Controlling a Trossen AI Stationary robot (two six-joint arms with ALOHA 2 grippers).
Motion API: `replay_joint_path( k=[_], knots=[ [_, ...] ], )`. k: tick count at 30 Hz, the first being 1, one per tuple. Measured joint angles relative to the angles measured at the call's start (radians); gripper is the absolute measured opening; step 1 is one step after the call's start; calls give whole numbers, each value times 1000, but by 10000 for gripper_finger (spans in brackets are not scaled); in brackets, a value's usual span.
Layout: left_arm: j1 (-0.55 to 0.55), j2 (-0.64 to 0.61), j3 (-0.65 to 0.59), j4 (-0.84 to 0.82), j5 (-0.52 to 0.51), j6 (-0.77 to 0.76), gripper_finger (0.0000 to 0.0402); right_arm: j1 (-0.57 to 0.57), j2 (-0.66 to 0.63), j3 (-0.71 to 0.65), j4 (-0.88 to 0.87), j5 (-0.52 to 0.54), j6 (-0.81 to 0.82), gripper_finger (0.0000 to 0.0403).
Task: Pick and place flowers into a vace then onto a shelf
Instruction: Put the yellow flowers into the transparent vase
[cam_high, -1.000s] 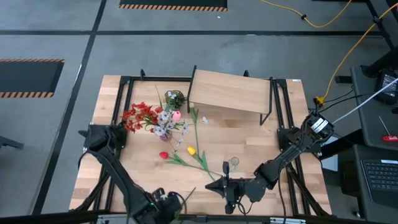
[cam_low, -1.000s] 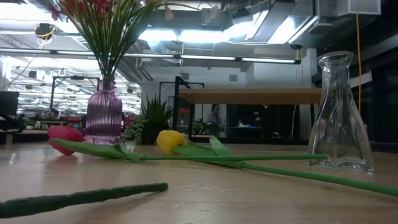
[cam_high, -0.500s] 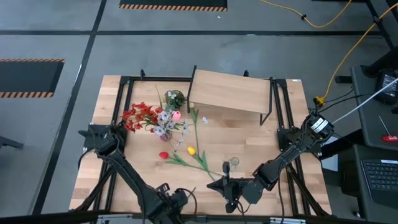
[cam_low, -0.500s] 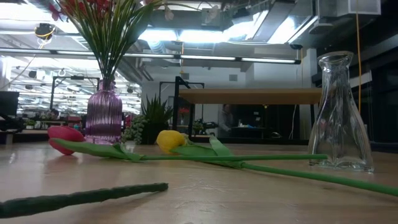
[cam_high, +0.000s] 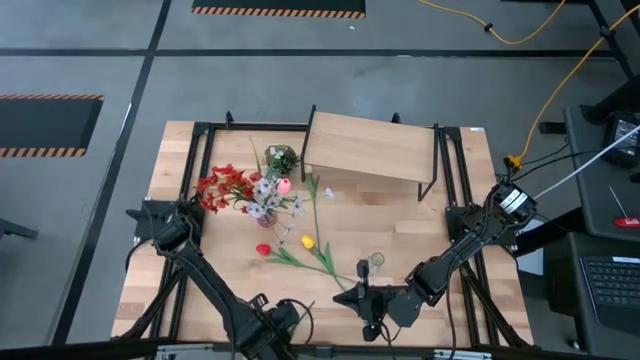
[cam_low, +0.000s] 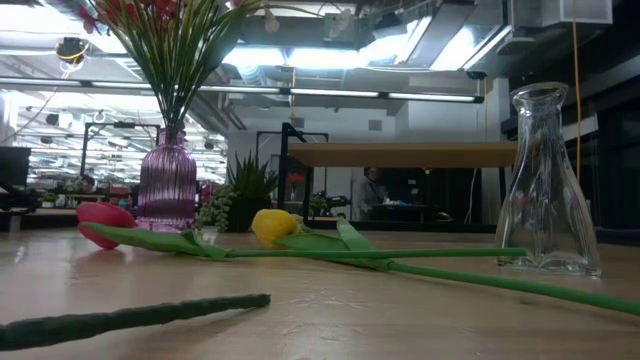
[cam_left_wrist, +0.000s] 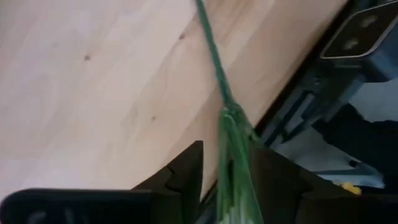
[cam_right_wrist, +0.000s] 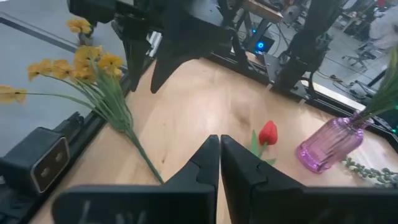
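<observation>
Pick step in hand: left gripper (cam_left_wrist: 227, 180) is at the counter's (cam_high: 400, 215) near edge, jaws spread around the yellow flowers' stem (cam_left_wrist: 214, 59), not clamped. Right gripper (cam_right_wrist: 220, 163) waits near-centre, jaws pressed together, empty. Next: stem to be pinched, lifted toward the clear vase (cam_low: 545, 180).

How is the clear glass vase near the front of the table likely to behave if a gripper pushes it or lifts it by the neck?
The clear glass vase would probably resist tipping: its base flares wide below a narrow neck. It stands empty, so a push would likely slide it across the smooth wooden table. Glass looks slippery and breakable, so a gentle grip seems wise.
</observation>
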Motion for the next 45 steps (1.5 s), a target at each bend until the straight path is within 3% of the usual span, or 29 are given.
replay_joint_path(
  k=[8,18,29,38,45],
  knots=[
    [-4,20,0,80,-6,-9,152,0,0,0,0,-14,0,4],
    [-5,98,0,117,122,-35,152,0,0,0,-1,-13,0,17],
    [-8,123,-1,117,114,-44,151,0,0,0,-1,-13,0,18],
    [-5,152,2,110,169,-37,108,0,0,0,-1,-14,0,18],
    [-5,147,0,109,200,9,18,0,0,0,-1,-14,-1,18]
  ],
)
